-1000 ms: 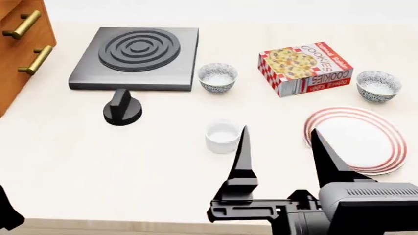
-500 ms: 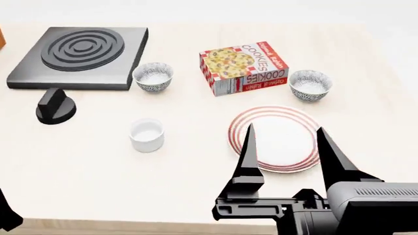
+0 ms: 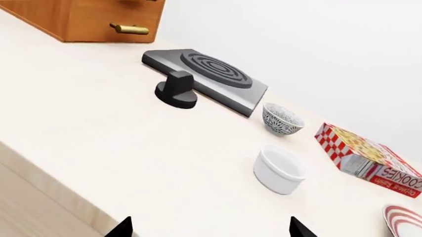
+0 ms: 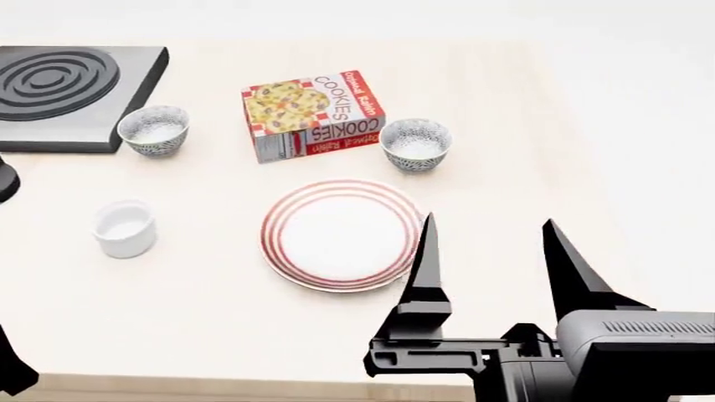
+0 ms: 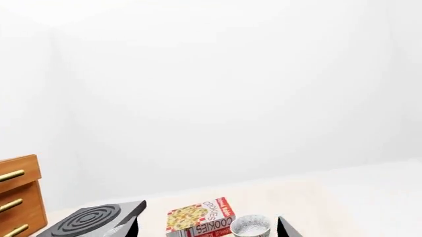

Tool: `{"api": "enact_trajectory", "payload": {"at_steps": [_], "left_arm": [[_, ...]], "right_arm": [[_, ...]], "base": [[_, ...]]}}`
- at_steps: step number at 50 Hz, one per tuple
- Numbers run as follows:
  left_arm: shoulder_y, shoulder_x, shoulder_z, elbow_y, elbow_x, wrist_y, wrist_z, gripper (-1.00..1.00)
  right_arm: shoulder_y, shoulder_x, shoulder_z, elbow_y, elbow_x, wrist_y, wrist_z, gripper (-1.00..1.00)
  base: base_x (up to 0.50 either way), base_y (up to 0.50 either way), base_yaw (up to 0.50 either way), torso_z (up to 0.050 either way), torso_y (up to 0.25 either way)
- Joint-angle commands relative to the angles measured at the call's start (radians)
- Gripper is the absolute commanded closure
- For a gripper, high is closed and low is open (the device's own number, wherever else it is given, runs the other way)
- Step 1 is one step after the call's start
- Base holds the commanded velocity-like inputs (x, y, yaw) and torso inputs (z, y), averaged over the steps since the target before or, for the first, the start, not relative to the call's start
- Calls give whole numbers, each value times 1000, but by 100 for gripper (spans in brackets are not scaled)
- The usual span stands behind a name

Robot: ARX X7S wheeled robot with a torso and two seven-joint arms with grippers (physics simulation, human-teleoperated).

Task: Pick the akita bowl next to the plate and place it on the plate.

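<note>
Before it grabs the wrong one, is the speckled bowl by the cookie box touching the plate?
Apart. The head view shows bare table between the akita bowl and the plate, with the cookie box to the bowl's left.

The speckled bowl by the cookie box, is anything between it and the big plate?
No. The speckled bowl sits just behind the plate, with only bare table between them. The cookie box stands beside the bowl, off that path.

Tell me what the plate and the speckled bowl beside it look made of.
The plate: probably glazed ceramic, smooth white with red rim rings. The akita bowl: likely glazed ceramic too, fine grey-black speckle outside, pale inside. Being renders, neither look is conclusive.
</note>
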Motion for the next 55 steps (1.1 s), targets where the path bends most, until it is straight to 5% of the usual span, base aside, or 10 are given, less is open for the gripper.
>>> {"api": "enact_trajectory", "payload": {"at_steps": [1,28,55], "left_arm": [[-2,-3,5,-9,-2,6,-3,-100],[1,-10,17,-9,-8,16,-10,-100],[5,-19,28,1,-22,10,-25,-100]], "right_arm": [[-3,8,-6,4,1,-16,4,-100],[1,34,-49,17,-5,-22,5,-100],[6,51,-72,27,-1,-18,21,-100]], "base": [[0,-86,0,0,0],[5,-102,0,0,0],[360,0,0,0,0]]}}
